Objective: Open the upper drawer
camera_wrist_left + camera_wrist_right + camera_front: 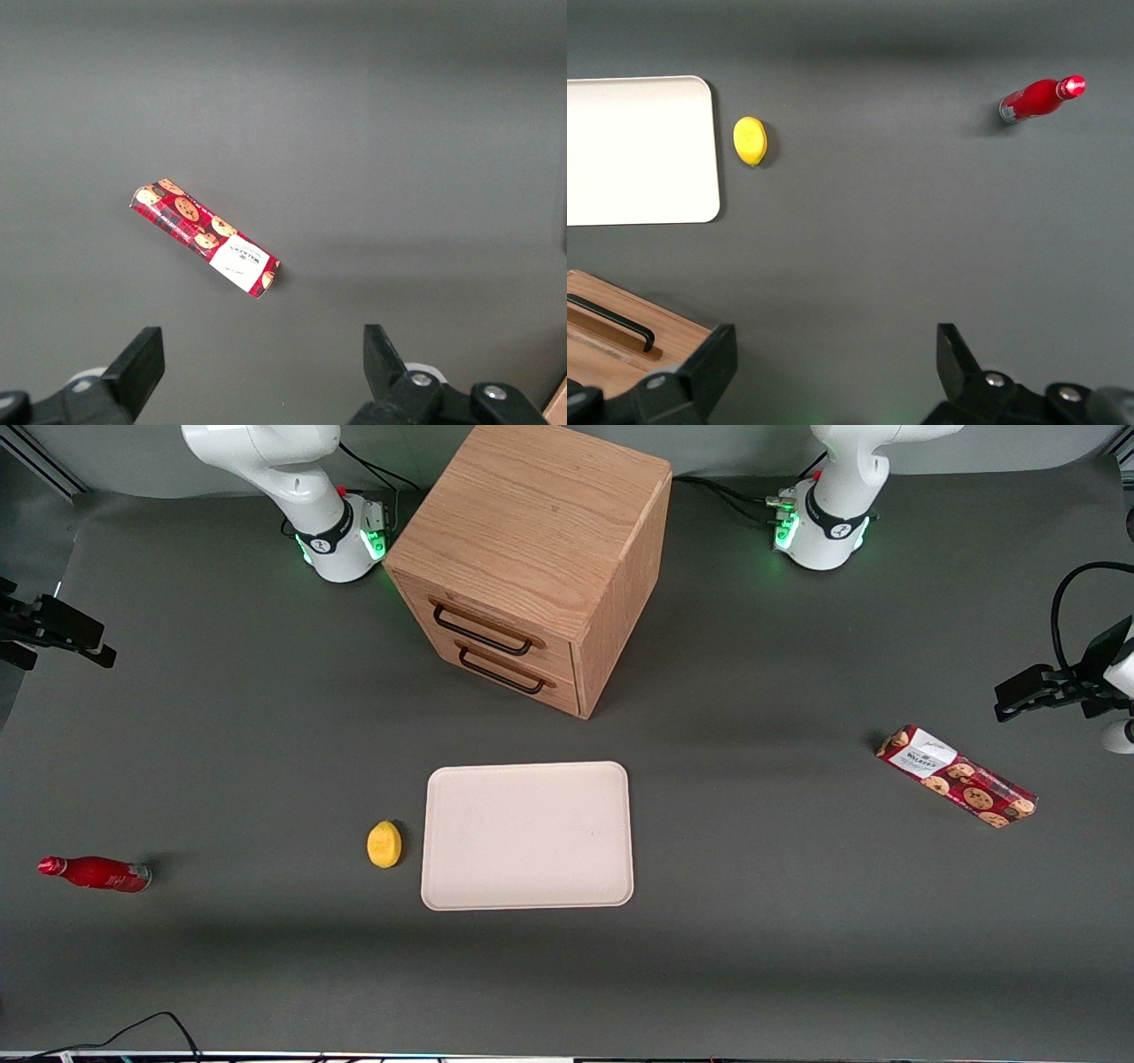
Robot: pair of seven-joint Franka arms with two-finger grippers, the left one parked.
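Upper drawer [490,627] of the boxy light oak cabinet [540,531], thin dark bar handle [483,631] and all: fully shut, flush with the matching lower drawer [514,673], nearer the arm bases than the pale rectangular tray [528,835]. Basically zero progress so far. Hand [833,367] spread wide, holding nothing, hovering high over bare grey desk [753,921] off to the cabinet's side. Left to do: reach the handle, grab, pull.
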